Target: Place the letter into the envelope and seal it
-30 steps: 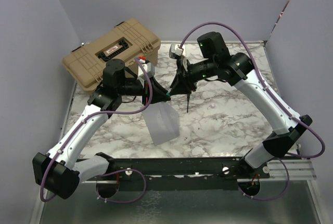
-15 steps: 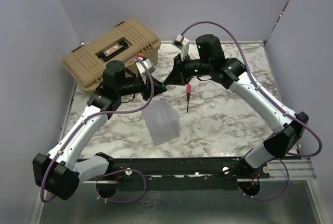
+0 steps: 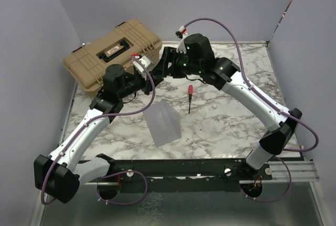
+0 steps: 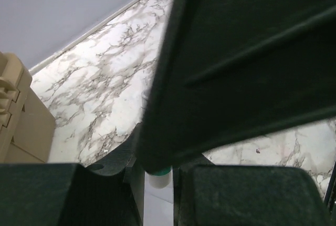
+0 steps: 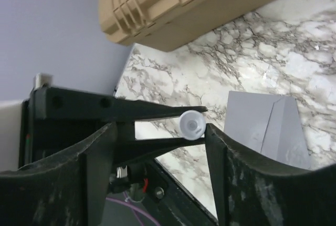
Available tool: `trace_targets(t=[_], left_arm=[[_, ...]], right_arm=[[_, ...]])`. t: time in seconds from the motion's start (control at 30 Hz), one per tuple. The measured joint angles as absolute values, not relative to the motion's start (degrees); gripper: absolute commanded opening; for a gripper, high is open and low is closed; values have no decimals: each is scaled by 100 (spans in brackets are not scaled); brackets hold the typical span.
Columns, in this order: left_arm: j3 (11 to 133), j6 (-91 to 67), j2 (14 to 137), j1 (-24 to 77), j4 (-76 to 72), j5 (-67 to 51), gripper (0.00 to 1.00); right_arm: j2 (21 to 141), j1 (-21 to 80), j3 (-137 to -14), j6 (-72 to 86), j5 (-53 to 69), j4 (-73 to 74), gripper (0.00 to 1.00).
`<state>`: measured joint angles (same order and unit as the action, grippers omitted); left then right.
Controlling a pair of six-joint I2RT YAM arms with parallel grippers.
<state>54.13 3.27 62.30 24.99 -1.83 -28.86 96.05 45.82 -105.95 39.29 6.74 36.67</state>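
The pale grey envelope [image 3: 164,123] lies on the marble table in front of both grippers, and its flap shows as a triangle in the right wrist view [image 5: 262,121]. The letter is out of view. My left gripper [image 3: 151,77] [image 4: 157,197] is shut on a small white tube with a green band [image 4: 159,177], whose round white end [image 5: 191,124] faces the right wrist camera. My right gripper [image 3: 164,67] [image 5: 160,129] is open, one finger on each side of that tube end. One right finger [image 4: 236,68] fills most of the left wrist view.
A big tan hard case [image 3: 113,52] stands at the back left, close behind the left gripper. A red-handled thin tool [image 3: 190,97] lies on the marble to the right of the envelope. Grey walls close the table on three sides.
The right gripper has moved left and back to the left gripper and opened around the tube's end. The left gripper has drawn back toward the case, and the tool's red handle is uncovered.
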Motion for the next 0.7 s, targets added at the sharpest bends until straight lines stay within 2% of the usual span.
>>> trace_targets(t=[0.1, 0.33, 0.5, 0.7], left_arm=[[5378, 325, 6252, 2499, -231, -3013, 0], [5365, 320, 6388, 2512, -246, -3682, 0], [5365, 281, 6530, 2515, -217, -4497, 0], [5424, 154, 6748, 2515, -154, -5356, 0]], right_arm=[[9262, 4517, -10075, 3542, 1037, 3194, 68], [8595, 3485, -9017, 2285, 3286, 2512, 64], [8624, 3426, -9212, 729, 4584, 3039, 64], [9100, 3487, -10195, -642, 5258, 4088, 62]])
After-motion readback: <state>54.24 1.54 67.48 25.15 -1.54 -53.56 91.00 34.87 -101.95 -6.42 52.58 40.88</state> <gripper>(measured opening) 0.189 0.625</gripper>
